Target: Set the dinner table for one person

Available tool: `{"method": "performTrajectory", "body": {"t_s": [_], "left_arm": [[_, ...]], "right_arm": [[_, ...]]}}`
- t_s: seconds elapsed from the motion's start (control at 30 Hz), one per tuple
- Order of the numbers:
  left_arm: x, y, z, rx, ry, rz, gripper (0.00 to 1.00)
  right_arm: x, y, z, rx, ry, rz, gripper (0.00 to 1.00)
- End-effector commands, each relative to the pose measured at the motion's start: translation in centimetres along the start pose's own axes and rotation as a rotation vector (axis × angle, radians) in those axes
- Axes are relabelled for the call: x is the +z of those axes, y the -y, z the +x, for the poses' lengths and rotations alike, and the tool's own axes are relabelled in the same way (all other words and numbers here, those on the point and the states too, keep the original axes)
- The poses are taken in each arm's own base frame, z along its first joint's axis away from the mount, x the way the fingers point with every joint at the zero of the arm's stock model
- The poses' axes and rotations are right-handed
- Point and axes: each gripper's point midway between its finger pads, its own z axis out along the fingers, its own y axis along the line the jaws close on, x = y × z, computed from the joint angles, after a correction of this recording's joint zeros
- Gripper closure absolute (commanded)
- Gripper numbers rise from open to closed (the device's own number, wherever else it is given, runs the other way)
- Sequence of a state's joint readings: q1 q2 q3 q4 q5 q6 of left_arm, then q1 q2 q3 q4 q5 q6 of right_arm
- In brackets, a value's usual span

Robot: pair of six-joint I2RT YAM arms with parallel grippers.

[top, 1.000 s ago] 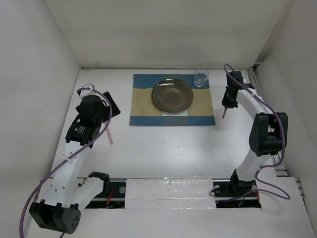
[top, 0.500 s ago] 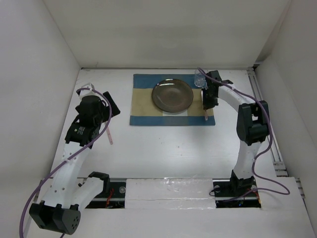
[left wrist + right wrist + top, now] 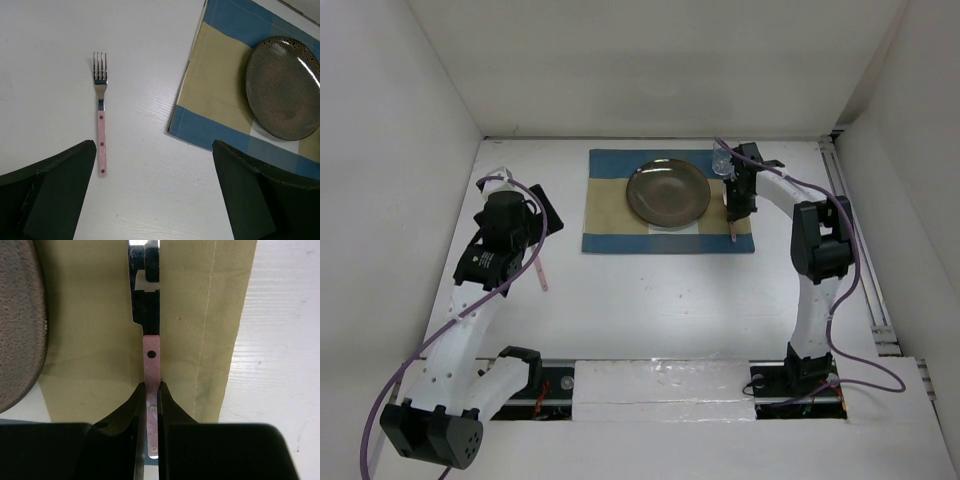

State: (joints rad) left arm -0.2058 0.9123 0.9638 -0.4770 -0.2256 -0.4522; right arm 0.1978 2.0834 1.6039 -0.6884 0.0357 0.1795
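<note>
R gripper (image 3: pixel 151 387) pinches the knife (image 3: pixel 151 352) by its handle over the placemat (image 3: pixel 200 315) strip btwn plate (image 3: pixel 20 325) and mat's right edge. The knife's long axis runs near-far, blade far, so I'd guess a straight set-down & release. L gripper (image 3: pixel 154 150), jaws spread wide, hangs over the white table (image 3: pixel 50 40), fork (image 3: pixel 101 135) lying near-far, nearer its left jaw.

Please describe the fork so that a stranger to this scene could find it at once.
Find the blue-and-beige placemat on the white table. The fork lies on the tabletop to its left, not touching the cloth. Its four tines set it apart from the other pink-handled piece, the knife in the right gripper.
</note>
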Motion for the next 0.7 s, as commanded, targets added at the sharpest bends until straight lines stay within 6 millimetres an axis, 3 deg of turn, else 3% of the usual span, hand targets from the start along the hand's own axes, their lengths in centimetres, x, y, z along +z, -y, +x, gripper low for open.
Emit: {"method": "performTrajectory", "body": {"t_s": [0.0, 0.33, 0.67], "left_arm": [[-0.1, 0.4, -1.3, -0.006, 0.04, 0.006, 0.0], [-0.1, 0.6, -1.2, -0.006, 0.036, 0.014, 0.0], [-0.1, 0.6, -1.2, -0.006, 0.036, 0.014, 0.0]], "right_arm": [[-0.7, -0.3, -1.9, -0.004, 0.049, -0.021, 1.0], [-0.1, -0.1, -0.6, 0.027, 0.029, -0.008, 1.0], [-1.2, -0.4, -0.3, 0.019, 0.04, -0.014, 1.0]]}}
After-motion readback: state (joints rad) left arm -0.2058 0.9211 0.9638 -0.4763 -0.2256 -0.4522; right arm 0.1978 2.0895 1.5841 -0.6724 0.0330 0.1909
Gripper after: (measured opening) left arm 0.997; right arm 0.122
